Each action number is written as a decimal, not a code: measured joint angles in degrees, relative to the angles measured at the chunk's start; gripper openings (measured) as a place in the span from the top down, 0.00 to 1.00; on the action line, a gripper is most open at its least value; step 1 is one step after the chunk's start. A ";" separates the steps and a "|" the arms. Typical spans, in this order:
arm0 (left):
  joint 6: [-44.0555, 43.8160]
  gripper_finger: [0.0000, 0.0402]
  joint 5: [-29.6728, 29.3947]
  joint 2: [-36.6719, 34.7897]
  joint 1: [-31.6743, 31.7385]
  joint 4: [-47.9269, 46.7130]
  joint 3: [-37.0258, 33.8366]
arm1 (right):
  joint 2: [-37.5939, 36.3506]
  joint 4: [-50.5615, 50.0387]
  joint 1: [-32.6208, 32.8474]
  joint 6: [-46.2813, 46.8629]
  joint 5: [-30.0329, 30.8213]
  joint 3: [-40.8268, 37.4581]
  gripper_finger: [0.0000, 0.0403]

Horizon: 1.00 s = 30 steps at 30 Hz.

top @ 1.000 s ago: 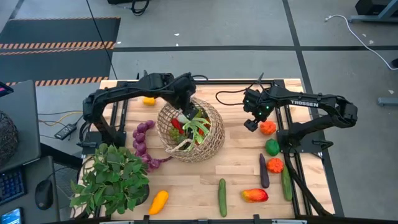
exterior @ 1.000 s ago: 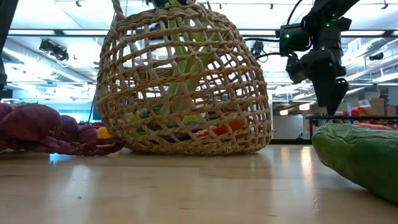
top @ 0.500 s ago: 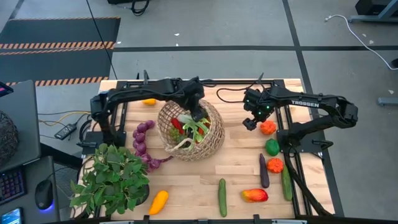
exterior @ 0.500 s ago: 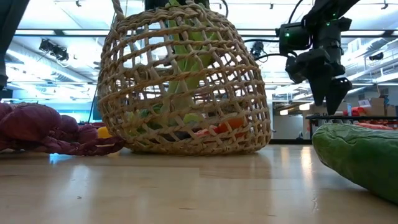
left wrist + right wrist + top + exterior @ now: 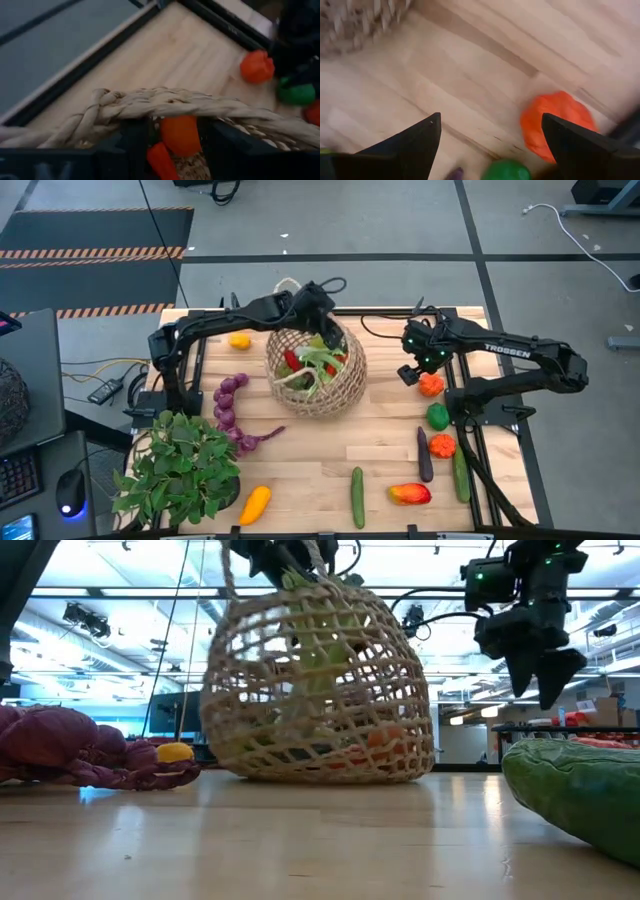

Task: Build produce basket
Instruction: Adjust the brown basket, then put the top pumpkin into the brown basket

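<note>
One basket [image 5: 318, 375] — left gripper [image 5: 318, 308] gripping rim

Left arm stretched from its base at the bench's left edge toward the far middle, wrist bent down. Left pincer [image 5: 316, 308] partly closed around a braided straw rim, seen between its dark fingers [image 5: 134, 145] in the wrist view. Right arm reaching in from the right side, elbow out, wrist tipped downward. Right pincer [image 5: 410, 373] held above the bench, fingers [image 5: 415, 142] spread wide, gripping nothing.
</note>
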 joint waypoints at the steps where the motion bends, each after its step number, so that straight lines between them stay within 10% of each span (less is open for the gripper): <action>1: -0.01 0.57 -0.02 -0.11 0.29 0.90 0.00 | -0.28 -0.89 0.00 0.35 0.81 0.02 0.14; 30: -1.55 0.57 12.03 -20.22 0.79 -1.97 0.13 | -0.08 -3.26 -2.59 7.18 5.76 -6.36 0.02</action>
